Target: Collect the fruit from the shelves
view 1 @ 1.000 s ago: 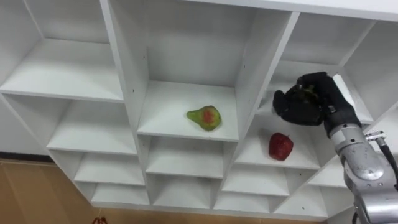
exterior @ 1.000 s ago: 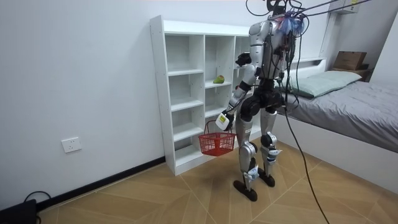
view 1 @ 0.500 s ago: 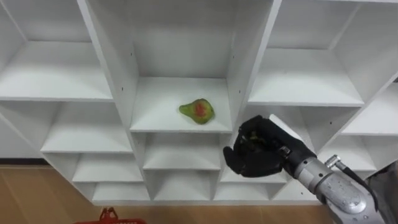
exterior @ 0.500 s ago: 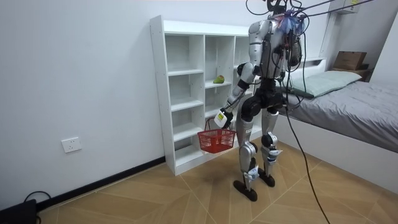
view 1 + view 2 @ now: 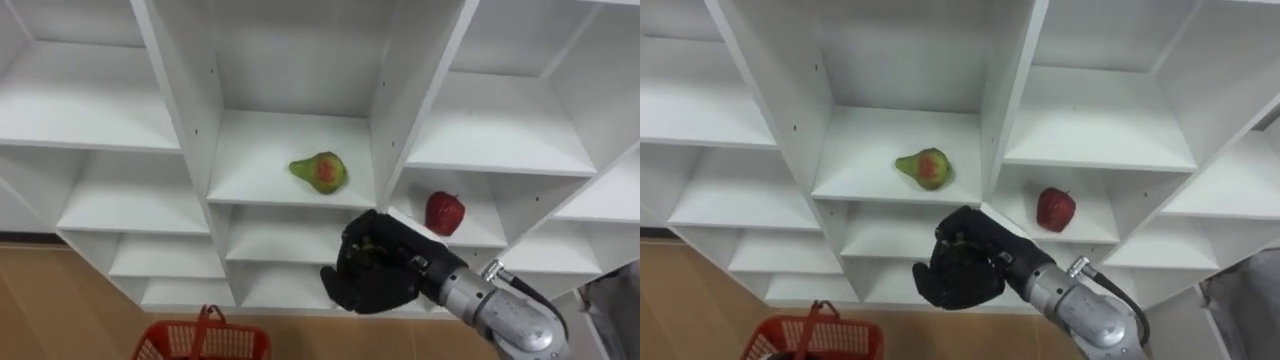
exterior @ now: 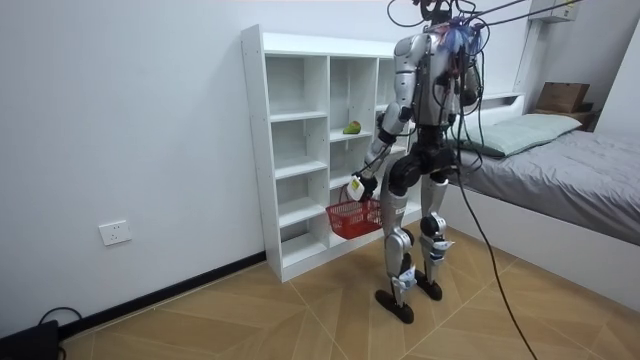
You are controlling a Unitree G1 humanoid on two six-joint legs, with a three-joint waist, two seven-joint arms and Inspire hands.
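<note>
Pear (image 5: 320,171), one; apple (image 5: 445,212), one; greenish fruit (image 5: 373,250), one, in right hand (image 5: 375,280); basket (image 5: 200,342), one.

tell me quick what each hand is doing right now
left hand: shut on the handle of the red basket, which hangs below it
right hand: shut on a small greenish thing, probably a fruit

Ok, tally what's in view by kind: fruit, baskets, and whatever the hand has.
pear: 1
apple: 1
basket: 1
dark item in the right hand fingers, kind unclear: 1
Total: 4
</note>
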